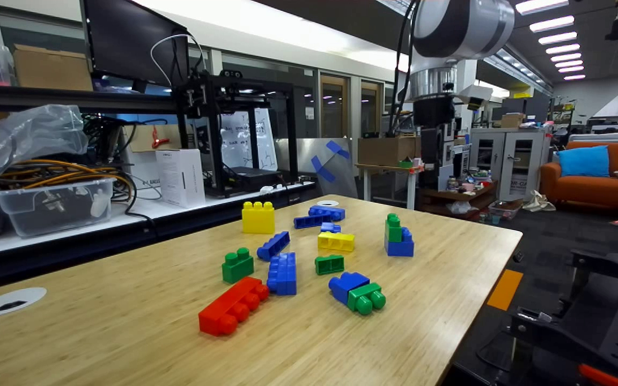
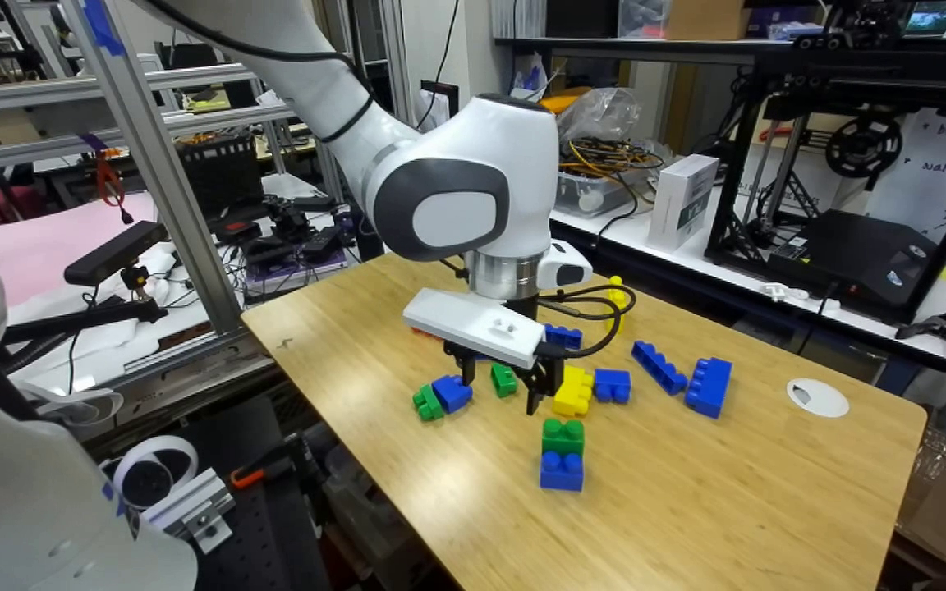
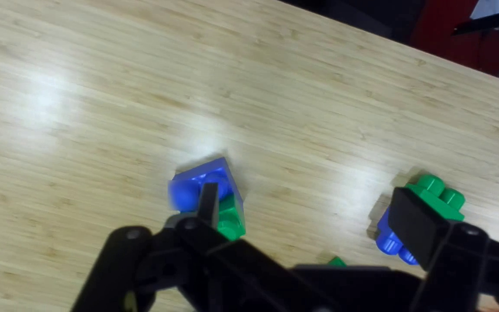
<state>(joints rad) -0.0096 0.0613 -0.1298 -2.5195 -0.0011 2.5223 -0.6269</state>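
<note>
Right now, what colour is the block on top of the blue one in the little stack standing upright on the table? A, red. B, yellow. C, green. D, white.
C: in both exterior views a green block sits on the blue block, leaving some blue studs bare beside it.

Tabletop (image 2: 686,492) from above, wrist view

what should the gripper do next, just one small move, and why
I'd probably shift the gripper sideways, before lowering, until the green-and-blue stack lies between its fingers: it hangs open and empty above the table, and in the wrist view one finger covers part of that stack, so they seem not lined up.
</note>
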